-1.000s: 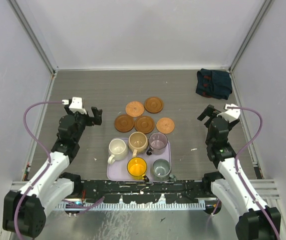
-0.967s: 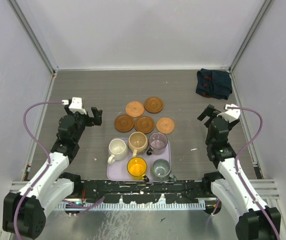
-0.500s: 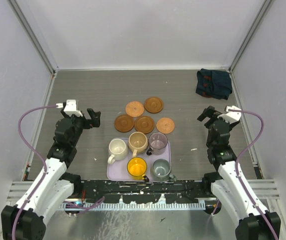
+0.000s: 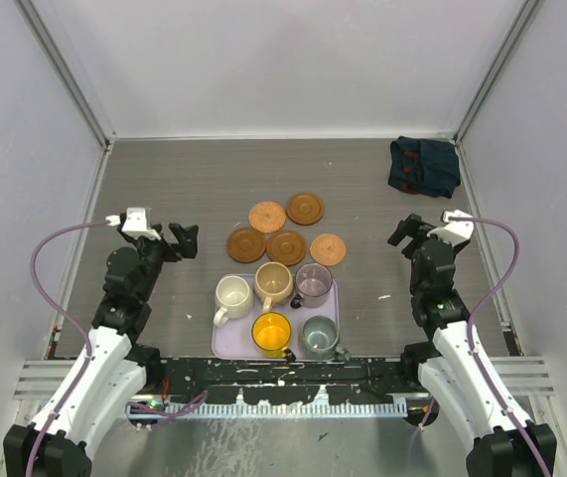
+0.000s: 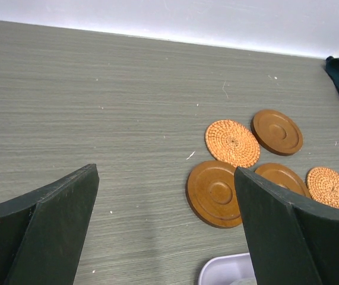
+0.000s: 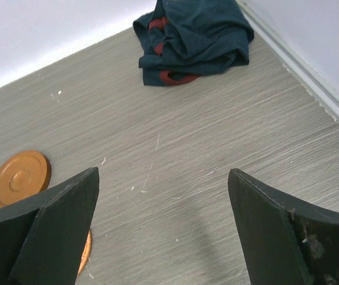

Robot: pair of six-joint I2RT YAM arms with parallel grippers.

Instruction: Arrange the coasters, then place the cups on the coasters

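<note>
Left wrist: coasters (image 5: 214, 193) lie ahead btwn spread fingers (image 5: 50, 237), nearer R one.

Left arm (image 4: 96, 355), right arm (image 4: 465, 350): white shells, black joints. Mauve cable (image 4: 35, 266) loops off each wrist. Claw fingers (image 5: 50, 225) flat, black, wedge-shaped, lightly scuffed.

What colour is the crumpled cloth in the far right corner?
The crumpled cloth is dark teal with red stripes; right wrist view.

The woven coasters (image 4: 267, 216) are orange, the smooth coasters (image 4: 246, 244) brown, the tray (image 4: 231, 340) lavender, the cloth (image 4: 424, 165) dark teal with red.
</note>
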